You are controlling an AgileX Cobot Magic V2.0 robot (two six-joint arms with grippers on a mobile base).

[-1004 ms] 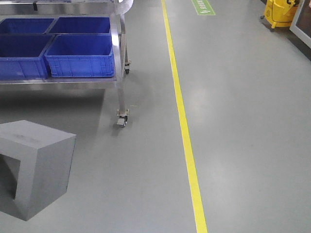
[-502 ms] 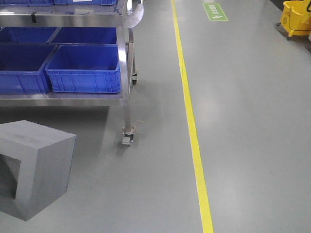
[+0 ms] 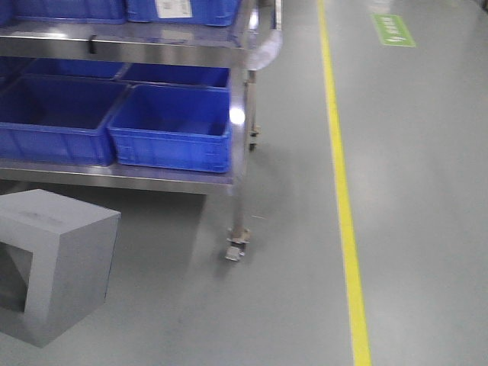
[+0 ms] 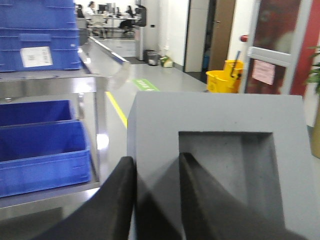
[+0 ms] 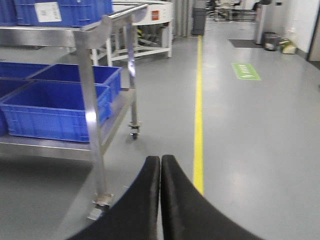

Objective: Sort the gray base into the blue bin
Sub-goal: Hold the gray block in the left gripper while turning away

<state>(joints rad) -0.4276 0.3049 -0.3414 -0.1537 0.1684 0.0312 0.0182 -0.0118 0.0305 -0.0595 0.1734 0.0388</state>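
The gray base (image 3: 57,259) is held up at the lower left of the front view, above the floor. In the left wrist view it (image 4: 215,150) fills the lower right, its square recess facing the camera. My left gripper (image 4: 156,162) is shut on the base's wall, one finger outside and one inside the recess. Blue bins (image 3: 171,126) sit on the lower shelf of a steel cart (image 3: 240,114), ahead and left; they also show in the left wrist view (image 4: 42,155) and the right wrist view (image 5: 55,107). My right gripper (image 5: 160,162) is shut and empty, over the floor.
The cart stands on castors (image 3: 235,250) and carries more blue bins on its upper shelf (image 3: 179,9). A yellow floor line (image 3: 343,191) runs ahead on the right. A yellow mop bucket (image 4: 223,80) stands by a door.
The view has moved forward and to the left: the cart and its blue bins are closer and further right in frame. The gray base stays in the same place in frame.
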